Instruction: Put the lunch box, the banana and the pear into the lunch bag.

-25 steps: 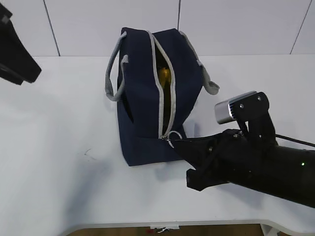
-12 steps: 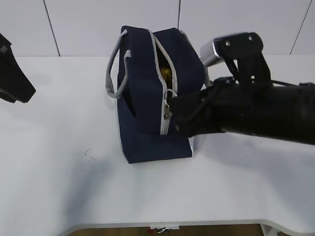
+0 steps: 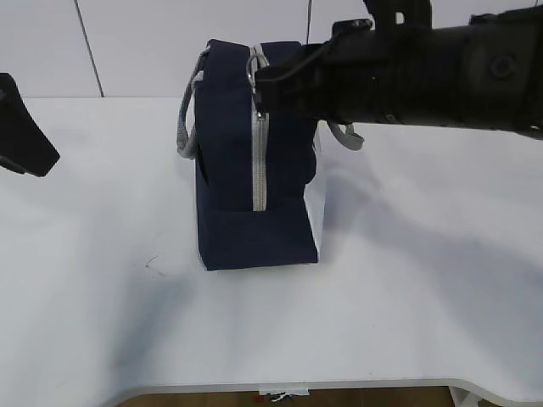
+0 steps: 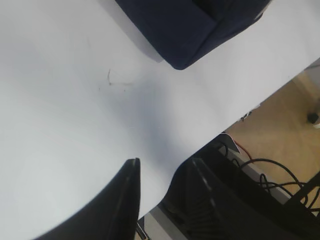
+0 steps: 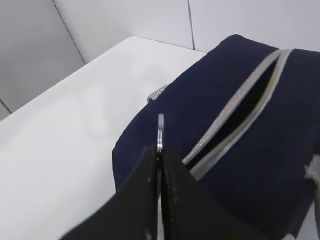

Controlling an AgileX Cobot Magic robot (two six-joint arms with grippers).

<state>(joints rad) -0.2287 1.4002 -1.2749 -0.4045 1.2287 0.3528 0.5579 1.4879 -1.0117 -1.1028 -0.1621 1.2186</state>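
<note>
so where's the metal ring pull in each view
Exterior view: ring pull at top centre, pinched by the right claw above the lunch bag.
Right wrist view: centre, ring pull edge-on between the fingertips.
Left wrist view: not in it.
Shared landmark: the grey zipper strip.

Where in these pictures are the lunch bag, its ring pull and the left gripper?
lunch bag (image 3: 229, 229): exterior view, on the navy front panel.
ring pull (image 5: 160, 131): right wrist view, on the metal ring above the right gripper (image 5: 159, 156).
left gripper (image 4: 162, 172): left wrist view, midway between the two black fingertips.
</note>
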